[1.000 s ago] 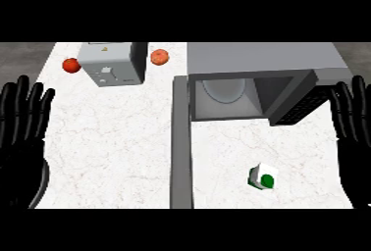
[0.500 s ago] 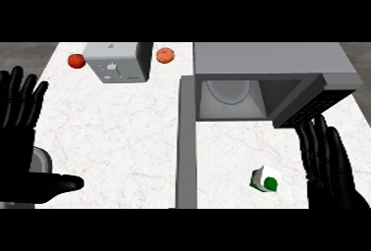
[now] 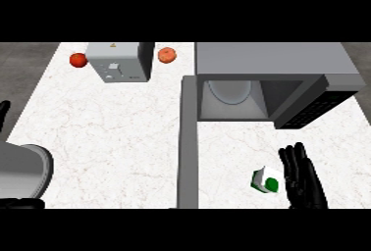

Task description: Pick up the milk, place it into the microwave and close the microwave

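Currently the white bench (image 3: 109,127) carries, largest first: the microwave (image 3: 272,73) at 1 o'clock, cavity showing, its door (image 3: 188,147) swung open and running down toward 6 o'clock. Toaster (image 3: 116,61) at 11 o'clock, an orange fruit (image 3: 167,55) and a red one (image 3: 78,60) on either side. Milk (image 3: 267,179), a small white carton with green print, lies at 5 o'clock, on the bench between door and right robot hand (image 3: 303,179).

Right robot hand: fingers straight, holding nothing, just beside the carton's right face. Left robot hand (image 3: 3,115): only a fingertip at 9 o'clock and the thumb at 8 o'clock, state unreadable.

Judgement: carton likely light, thin-walled, dents if squeezed, smooth faces may slip. Best hold: two opposite flat sides, mid-height.
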Action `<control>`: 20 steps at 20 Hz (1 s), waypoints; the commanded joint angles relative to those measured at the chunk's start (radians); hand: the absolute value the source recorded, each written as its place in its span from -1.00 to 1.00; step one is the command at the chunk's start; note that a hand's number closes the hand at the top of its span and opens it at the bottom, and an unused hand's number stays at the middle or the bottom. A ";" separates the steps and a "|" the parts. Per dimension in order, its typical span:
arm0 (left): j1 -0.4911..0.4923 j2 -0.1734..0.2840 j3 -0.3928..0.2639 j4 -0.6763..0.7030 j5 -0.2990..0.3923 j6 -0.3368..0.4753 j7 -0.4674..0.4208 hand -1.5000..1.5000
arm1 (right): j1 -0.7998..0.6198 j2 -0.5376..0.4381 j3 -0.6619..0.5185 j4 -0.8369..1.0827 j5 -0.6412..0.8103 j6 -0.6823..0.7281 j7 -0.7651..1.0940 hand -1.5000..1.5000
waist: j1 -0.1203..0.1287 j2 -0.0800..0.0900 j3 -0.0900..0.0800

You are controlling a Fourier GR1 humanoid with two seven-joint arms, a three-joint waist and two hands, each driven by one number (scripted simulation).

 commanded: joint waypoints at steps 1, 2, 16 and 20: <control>0.066 0.004 0.039 -0.025 0.041 -0.045 -0.011 -1.00 | 0.164 -0.056 0.068 -0.045 0.033 -0.084 -0.057 -1.00 | -0.005 -0.001 0.001; 0.088 0.009 0.050 -0.082 0.063 -0.047 0.020 -1.00 | 0.076 -0.014 0.039 0.062 0.058 -0.083 -0.025 -1.00 | 0.003 0.001 0.001; 0.158 -0.007 0.146 -0.117 0.144 -0.130 0.050 -1.00 | 0.109 -0.113 -0.156 0.249 -0.269 -0.139 -0.278 -1.00 | 0.000 0.002 0.001; 0.195 0.002 0.203 -0.123 0.203 -0.178 0.038 -1.00 | 0.058 -0.069 -0.233 0.380 -0.348 -0.152 -0.340 -1.00 | 0.003 0.003 0.001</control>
